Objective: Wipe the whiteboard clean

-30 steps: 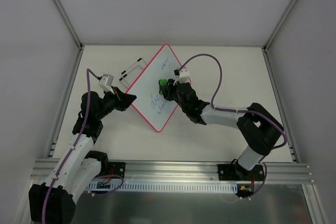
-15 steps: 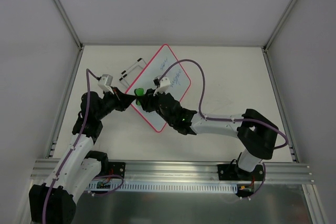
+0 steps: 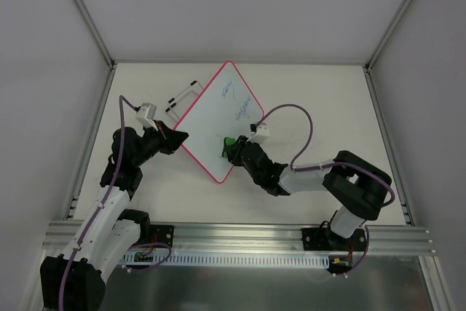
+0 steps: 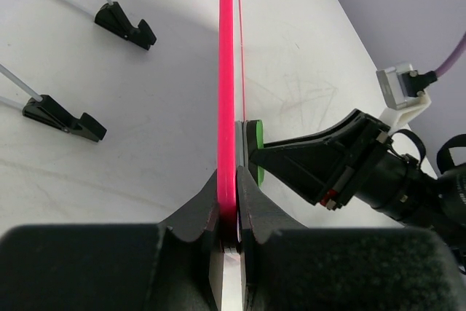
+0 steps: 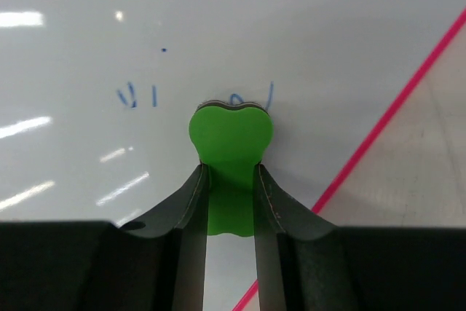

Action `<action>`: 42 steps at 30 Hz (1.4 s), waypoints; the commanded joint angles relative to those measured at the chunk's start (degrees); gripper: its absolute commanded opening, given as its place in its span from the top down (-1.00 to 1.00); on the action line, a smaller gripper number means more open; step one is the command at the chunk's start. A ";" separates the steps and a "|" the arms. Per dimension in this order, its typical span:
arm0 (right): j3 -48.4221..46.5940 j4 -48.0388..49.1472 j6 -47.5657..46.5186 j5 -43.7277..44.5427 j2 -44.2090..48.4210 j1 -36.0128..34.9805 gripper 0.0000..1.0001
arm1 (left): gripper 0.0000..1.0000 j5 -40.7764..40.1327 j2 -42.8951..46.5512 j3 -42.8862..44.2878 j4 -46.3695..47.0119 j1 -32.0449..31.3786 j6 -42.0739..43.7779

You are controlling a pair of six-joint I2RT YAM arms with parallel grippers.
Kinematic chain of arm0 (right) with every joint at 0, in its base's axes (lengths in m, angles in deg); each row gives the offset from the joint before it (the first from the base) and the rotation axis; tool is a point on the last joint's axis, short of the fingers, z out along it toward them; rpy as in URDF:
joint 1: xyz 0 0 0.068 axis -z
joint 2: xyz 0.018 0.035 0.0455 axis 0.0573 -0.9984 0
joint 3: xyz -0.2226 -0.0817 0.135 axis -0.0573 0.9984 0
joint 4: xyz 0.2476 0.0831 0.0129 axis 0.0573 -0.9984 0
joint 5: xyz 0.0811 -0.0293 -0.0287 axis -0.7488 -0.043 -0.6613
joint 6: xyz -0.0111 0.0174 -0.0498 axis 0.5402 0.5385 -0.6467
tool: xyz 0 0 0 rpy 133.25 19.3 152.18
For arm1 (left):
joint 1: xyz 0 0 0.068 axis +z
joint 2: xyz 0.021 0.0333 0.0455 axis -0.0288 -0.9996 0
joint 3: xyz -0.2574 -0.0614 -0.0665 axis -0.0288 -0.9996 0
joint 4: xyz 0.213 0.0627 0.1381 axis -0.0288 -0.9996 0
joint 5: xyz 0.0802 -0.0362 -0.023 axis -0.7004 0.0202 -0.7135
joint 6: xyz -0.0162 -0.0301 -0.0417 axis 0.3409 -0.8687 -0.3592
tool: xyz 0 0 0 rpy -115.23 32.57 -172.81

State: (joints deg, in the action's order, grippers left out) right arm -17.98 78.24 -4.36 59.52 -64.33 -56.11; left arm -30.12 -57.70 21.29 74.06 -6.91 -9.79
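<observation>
The whiteboard (image 3: 211,118), white with a pink frame, sits as a diamond in the top view. Blue writing (image 3: 242,112) shows on its upper part. My left gripper (image 3: 180,136) is shut on the board's left corner; the left wrist view shows the pink frame (image 4: 227,71) edge-on, pinched in that gripper (image 4: 231,202). My right gripper (image 3: 228,147) is shut on a green bone-shaped eraser (image 3: 229,141) pressed on the board near its lower right edge. In the right wrist view the eraser (image 5: 231,136) sticks out of that gripper (image 5: 231,172), with small blue marks (image 5: 137,96) beside it.
The board's white wire stand (image 3: 182,96) juts out behind its upper left edge, and its two feet (image 4: 124,23) rest on the table. Grey walls enclose the table on three sides. An aluminium rail (image 3: 240,238) runs along the near edge.
My right gripper swept the eraser from the board's middle to its left corner, then to the lower right edge. The blue writing on the lower half is mostly gone. The left gripper kept its grip.
</observation>
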 commanded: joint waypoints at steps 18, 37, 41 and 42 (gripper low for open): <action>-23.88 -11.46 -11.28 -4.38 -0.53 -0.64 0.99 | 1.00 9.81 -1.80 -0.29 -5.41 -1.90 7.64; 3.19 -4.26 2.53 -6.65 -1.85 9.30 0.99 | 1.00 10.51 -1.36 -0.47 -5.76 -1.99 7.29; 0.39 -2.77 -1.43 -11.23 -1.86 8.60 0.99 | 1.00 10.69 -1.18 -0.55 -5.85 -1.99 7.20; -0.75 -1.81 -2.13 -11.67 -1.16 8.07 1.00 | 1.00 10.78 -1.18 -0.55 -5.85 -1.99 7.11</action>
State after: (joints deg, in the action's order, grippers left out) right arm -15.30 72.99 -3.83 52.72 -65.23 -46.71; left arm -26.62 -58.33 22.03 74.39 -7.04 -8.90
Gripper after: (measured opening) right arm 0.283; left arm 0.066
